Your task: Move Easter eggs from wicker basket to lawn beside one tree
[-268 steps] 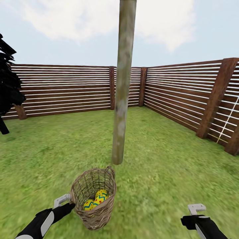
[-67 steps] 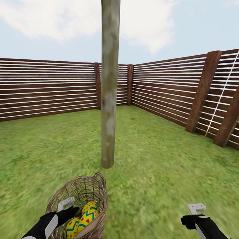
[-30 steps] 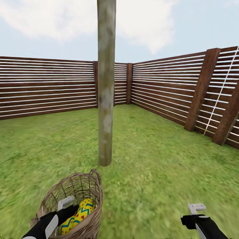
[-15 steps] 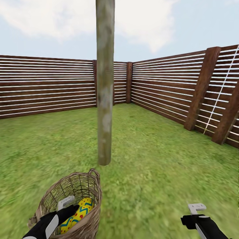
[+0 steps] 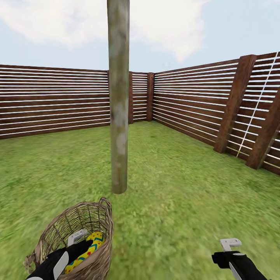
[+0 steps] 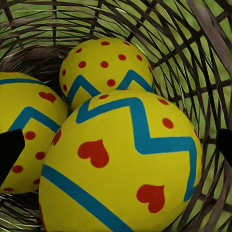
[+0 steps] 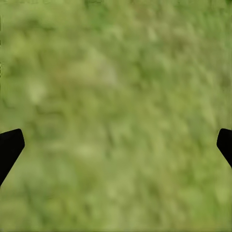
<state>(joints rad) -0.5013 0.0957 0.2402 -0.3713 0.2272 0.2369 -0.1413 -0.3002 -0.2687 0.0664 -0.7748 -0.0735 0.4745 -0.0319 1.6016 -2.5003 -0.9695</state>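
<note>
Since a moment ago the wicker basket (image 5: pixel 74 243) has shifted slightly left in the head view, and the left gripper (image 6: pixel 116 150) has reached deeper inside it. Its fingers (image 6: pixel 9 150) are spread wide, the nearest of the three Easter eggs (image 6: pixel 121 164) between them, unclamped; all three remain in the basket, just near of the tree (image 5: pixel 118 97) on the lawn (image 5: pixel 186 194). The right gripper (image 7: pixel 116 145) hovers, fingers apart, over grass.

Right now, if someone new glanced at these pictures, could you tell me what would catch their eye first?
Probably the yellow Easter eggs with blue zigzags and red marks, three packed inside the wicker basket at the head view's lower left, where the left claw reaches in. Next, the pale bare tree trunk rising from the lawn just beyond the basket, against the brown slatted fence.
</note>
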